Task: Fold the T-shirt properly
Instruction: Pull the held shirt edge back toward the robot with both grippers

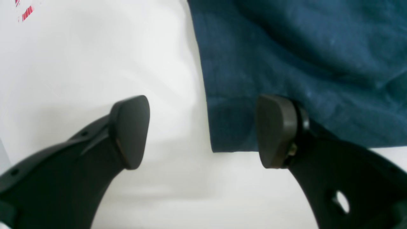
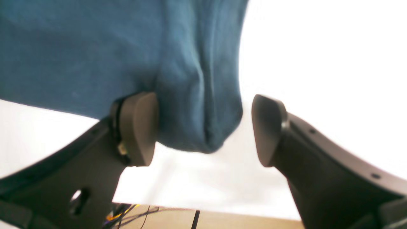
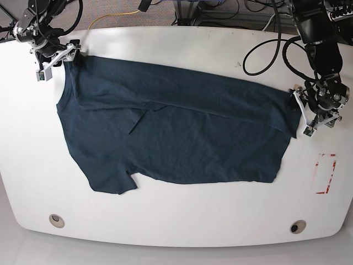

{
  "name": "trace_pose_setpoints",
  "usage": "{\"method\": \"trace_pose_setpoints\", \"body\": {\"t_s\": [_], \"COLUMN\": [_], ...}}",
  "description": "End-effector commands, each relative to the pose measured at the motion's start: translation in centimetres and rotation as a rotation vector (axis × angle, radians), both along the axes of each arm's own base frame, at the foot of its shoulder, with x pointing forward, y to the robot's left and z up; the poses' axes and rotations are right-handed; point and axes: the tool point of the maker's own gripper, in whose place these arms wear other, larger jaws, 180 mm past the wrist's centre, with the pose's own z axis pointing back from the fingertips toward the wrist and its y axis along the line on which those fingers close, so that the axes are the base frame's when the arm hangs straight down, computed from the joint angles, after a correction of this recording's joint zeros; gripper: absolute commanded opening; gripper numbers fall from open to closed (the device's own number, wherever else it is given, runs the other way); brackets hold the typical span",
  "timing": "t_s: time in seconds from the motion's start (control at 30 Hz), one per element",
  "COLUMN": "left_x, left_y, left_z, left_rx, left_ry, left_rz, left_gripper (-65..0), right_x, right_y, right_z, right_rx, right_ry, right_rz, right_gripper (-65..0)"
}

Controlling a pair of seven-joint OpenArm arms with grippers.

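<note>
Both grippers, apparently open, straddle the T-shirt (image 3: 176, 132) edges.

Black arms (image 3: 322, 49), rounded dark pads (image 1: 132, 130)

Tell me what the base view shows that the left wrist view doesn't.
Only the base view shows the whole T-shirt spread on the white table, one sleeve, both arms, the two round table holes and the cables behind. Only the left wrist view shows the left gripper close up, its fingers open and straddling the shirt's hem corner. Both show dark teal cloth, white tabletop and the red marking.
</note>
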Motion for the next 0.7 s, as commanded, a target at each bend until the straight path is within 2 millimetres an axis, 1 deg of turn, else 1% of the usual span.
{"method": "trace_pose_setpoints", "body": {"t_s": [0.0, 0.03, 0.1, 0.27, 0.33, 0.43, 0.47, 0.5, 0.53, 0.57, 0.6, 0.63, 0.67], "left_x": [0.9, 0.9, 0.6, -0.9, -0.8, -0.6, -0.7, -0.6, -0.6, -0.7, -0.7, -0.6, -0.6], "left_y": [0.7, 0.7, 0.8, 1.1, 0.9, 0.4, 0.4, 0.4, 0.4, 0.4, 0.4, 0.5, 0.5], "left_z": [1.4, 1.4, 0.7, -2.3, -2.6, -2.7, -2.8, -2.8, -2.8, -2.8, -2.8, -2.7, -2.6], "left_rx": [0.018, 0.018, 0.008, -0.037, -0.051, -0.065, -0.063, -0.065, -0.065, -0.063, -0.062, -0.061, -0.06], "left_ry": [-0.04, -0.04, -0.02, 0.065, 0.056, 0.033, 0.037, 0.037, 0.037, 0.037, 0.039, 0.035, 0.033], "left_rz": [0.0, 0.0, 0.007, 0.038, 0.035, 0.022, 0.023, 0.021, 0.021, 0.021, 0.02, 0.022, 0.023], "left_gripper": [-16.7, -16.7, -16.7, -16.8, -17.1, -17.6, -20.0, -24.4, -28.1, -33.6, -41.3, -47.9, -52.5], "right_x": [0.5, 0.5, 0.5, 0.4, 0.4, 0.4, 0.4, 0.4, 0.4, 0.4, 0.4, 0.4, 0.5], "right_y": [-0.5, -0.5, -0.5, -0.4, -0.4, -0.4, -0.4, -0.4, -0.4, -0.4, -0.4, -0.4, -0.5], "right_z": [0.8, 0.8, 0.8, 0.8, 0.8, 0.8, 0.8, 0.8, 0.8, 0.8, 0.8, 0.8, 0.9], "right_rx": [-0.012, -0.012, -0.012, -0.01, -0.01, -0.01, -0.01, -0.01, -0.01, -0.01, -0.011, -0.012, -0.016], "right_ry": [-0.034, -0.032, -0.032, -0.032, -0.032, -0.032, -0.032, -0.032, -0.032, -0.032, -0.032, -0.031, -0.034], "right_rz": [0.001, 0.001, 0.001, 0.0, 0.0, 0.0, 0.0, 0.0, 0.0, 0.0, 0.001, 0.002, 0.004], "right_gripper": [-22.0, -22.0, -22.0, -22.2, -22.8, -31.2, -36.6, -42.8, -46.6, -50.7, -56.0, -59.3, -60.7]}}
